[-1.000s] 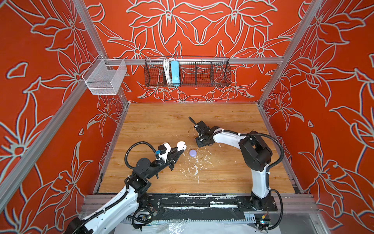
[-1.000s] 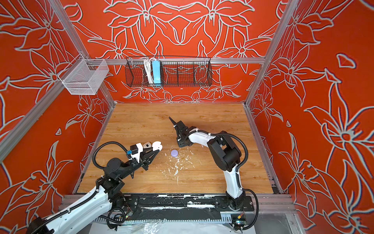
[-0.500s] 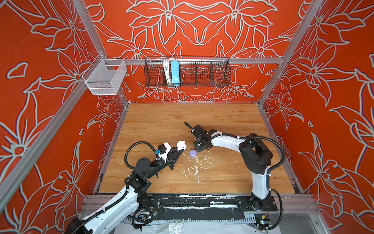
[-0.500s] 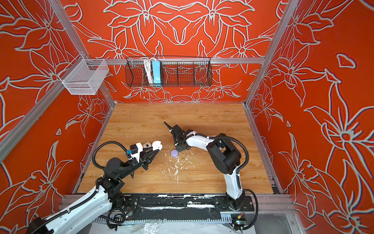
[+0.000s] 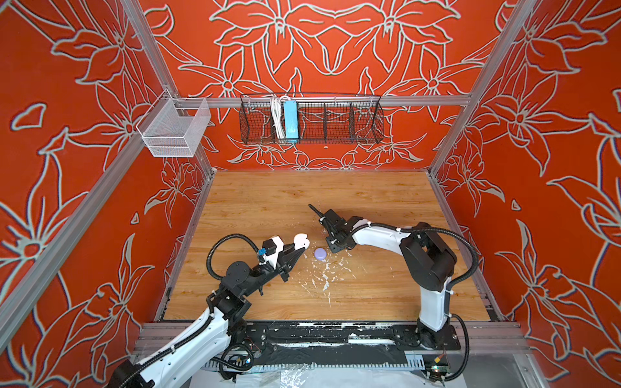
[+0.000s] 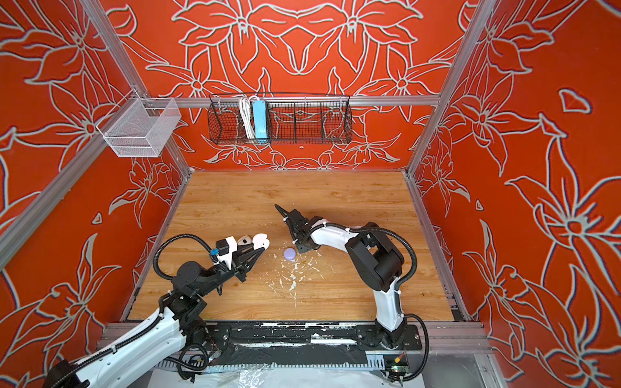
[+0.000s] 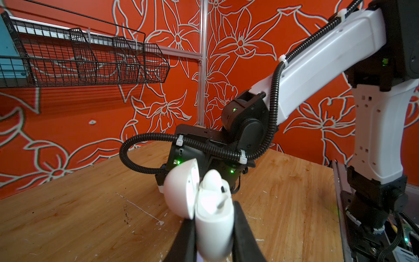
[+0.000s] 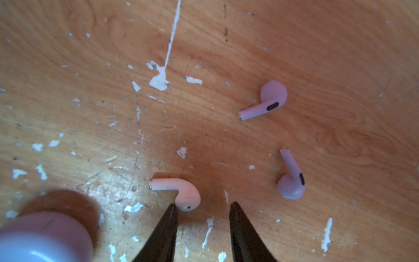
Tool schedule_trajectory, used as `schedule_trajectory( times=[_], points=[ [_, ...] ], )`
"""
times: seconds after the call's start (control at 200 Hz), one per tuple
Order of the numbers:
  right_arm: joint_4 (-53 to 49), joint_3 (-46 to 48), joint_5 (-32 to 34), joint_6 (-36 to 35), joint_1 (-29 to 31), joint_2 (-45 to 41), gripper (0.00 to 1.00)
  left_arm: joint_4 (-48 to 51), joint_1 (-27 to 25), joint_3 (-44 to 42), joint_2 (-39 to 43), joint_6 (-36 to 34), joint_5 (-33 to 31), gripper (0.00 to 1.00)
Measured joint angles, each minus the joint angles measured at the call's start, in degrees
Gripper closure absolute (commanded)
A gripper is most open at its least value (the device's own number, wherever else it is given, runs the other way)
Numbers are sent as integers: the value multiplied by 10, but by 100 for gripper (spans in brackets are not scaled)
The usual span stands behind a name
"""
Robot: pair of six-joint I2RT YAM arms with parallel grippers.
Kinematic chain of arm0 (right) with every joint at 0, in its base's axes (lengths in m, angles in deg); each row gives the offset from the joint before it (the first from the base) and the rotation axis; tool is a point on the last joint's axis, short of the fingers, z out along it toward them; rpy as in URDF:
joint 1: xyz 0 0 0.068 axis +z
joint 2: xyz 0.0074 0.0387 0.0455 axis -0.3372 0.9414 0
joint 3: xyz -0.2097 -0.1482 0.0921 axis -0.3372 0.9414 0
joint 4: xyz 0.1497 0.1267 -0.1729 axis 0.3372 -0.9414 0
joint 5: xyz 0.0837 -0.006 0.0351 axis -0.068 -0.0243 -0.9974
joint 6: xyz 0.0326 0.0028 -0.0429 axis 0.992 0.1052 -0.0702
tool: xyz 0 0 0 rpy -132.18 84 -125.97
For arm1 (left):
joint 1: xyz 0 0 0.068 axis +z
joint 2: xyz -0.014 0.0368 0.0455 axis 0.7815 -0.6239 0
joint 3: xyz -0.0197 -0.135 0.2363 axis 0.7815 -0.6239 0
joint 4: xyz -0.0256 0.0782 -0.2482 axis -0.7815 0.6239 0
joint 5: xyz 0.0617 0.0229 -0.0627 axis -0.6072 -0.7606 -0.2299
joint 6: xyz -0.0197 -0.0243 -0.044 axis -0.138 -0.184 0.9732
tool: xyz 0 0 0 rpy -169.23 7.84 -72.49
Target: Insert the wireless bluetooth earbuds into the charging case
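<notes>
My left gripper [image 7: 213, 223] is shut on the white charging case [image 7: 214, 229], held above the table at centre left in both top views [image 5: 301, 240] [image 6: 260, 240]. Its lid [image 7: 181, 188] stands open and one white earbud [image 7: 213, 181] sits in it. My right gripper [image 8: 203, 204] hangs open, pointing down at the table [image 5: 333, 248]. A cream earbud [image 8: 179, 192] lies by one fingertip, outside the gap. Two lavender earbuds [image 8: 269, 99] [image 8: 291, 181] lie further off. A shut lavender case [image 5: 319, 253] [image 8: 43, 236] rests between the two grippers.
White paint flecks [image 5: 324, 278] scatter over the wooden table [image 5: 268, 201] in front of the lavender case. A black wire basket [image 5: 311, 119] holding a blue box hangs on the back wall, a white mesh basket [image 5: 174, 129] on the left rail.
The right gripper has shifted a little left, toward the lavender case, and its jaws have narrowed slightly. The left arm with the white case has not moved.
</notes>
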Motion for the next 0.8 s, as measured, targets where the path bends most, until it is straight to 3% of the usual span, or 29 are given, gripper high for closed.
schedule_trajectory(
  times=[0.46,0.796],
  points=[
    [1,-4,12,18,-13,5,67,0,0,0,1,0,0,100],
    [15,27,-21,46,-14,-47,61,0,0,0,0,0,1,100]
  ],
)
